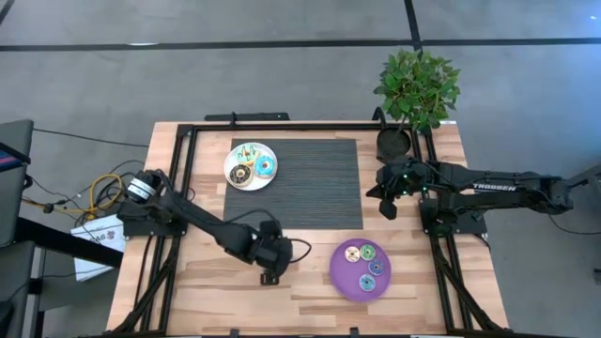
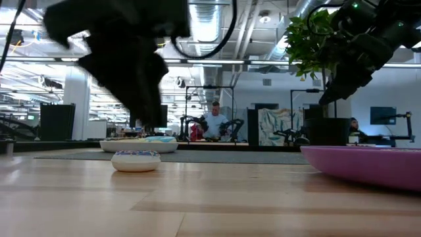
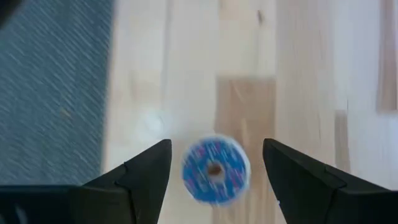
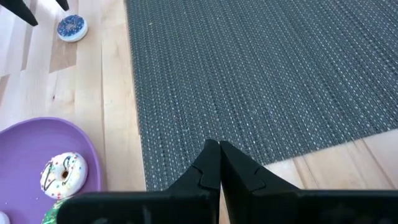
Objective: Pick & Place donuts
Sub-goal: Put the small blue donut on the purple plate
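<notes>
The left arm reaches from the left edge across the tabletop (image 1: 207, 282) toward its near centre, wrist bent down. The left end effector (image 3: 214, 163) hangs just above the wood with its fingers (image 3: 146, 171) spread, and a blue-iced donut (image 3: 215, 170) with sprinkles lies on the bare boards between them, touched by neither. In the low view this donut (image 2: 136, 160) sits flat on the wood under the arm's dark bulk.

The right arm lies extended from the right side, raised over the right edge of the grey mat (image 1: 305, 183). The right end effector (image 4: 219, 163) has its fingers pressed together and holds nothing.

Readable writing: "TROSSEN" in white letters on the right arm's forearm (image 1: 493, 186). A sheet at the far left carries print too small to read.

Count of donuts: three on the white plate (image 1: 235, 178) at the mat's far left corner, four on the purple plate (image 1: 340, 274) at near right, and one loose on the tabletop. A potted plant (image 1: 416, 89) stands at the far right corner.
</notes>
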Action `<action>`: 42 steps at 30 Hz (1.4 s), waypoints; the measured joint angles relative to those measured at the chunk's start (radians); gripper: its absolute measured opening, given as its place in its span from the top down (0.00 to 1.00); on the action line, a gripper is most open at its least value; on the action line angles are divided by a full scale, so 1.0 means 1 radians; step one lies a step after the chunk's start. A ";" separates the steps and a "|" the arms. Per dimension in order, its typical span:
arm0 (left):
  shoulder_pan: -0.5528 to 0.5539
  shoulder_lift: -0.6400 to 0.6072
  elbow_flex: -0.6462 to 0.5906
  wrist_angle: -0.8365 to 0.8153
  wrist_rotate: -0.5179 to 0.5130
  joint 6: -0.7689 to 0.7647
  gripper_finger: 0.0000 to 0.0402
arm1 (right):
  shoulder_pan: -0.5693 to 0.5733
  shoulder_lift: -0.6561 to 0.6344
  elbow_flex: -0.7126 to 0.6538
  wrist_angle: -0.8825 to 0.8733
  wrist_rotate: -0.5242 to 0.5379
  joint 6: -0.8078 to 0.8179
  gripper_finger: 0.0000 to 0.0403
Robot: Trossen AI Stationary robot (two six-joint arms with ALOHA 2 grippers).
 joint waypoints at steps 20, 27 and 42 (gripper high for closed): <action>0.000 0.008 -0.044 -0.001 -0.005 -0.009 0.39 | 0.000 0.000 0.000 0.000 0.002 0.050 1.00; 0.001 0.008 -0.044 -0.010 -0.046 -0.058 0.39 | 0.000 0.000 0.000 0.000 0.002 0.050 1.00; 0.000 0.008 -0.091 -0.001 0.036 -0.069 0.39 | 0.000 0.000 0.000 0.000 0.003 0.050 1.00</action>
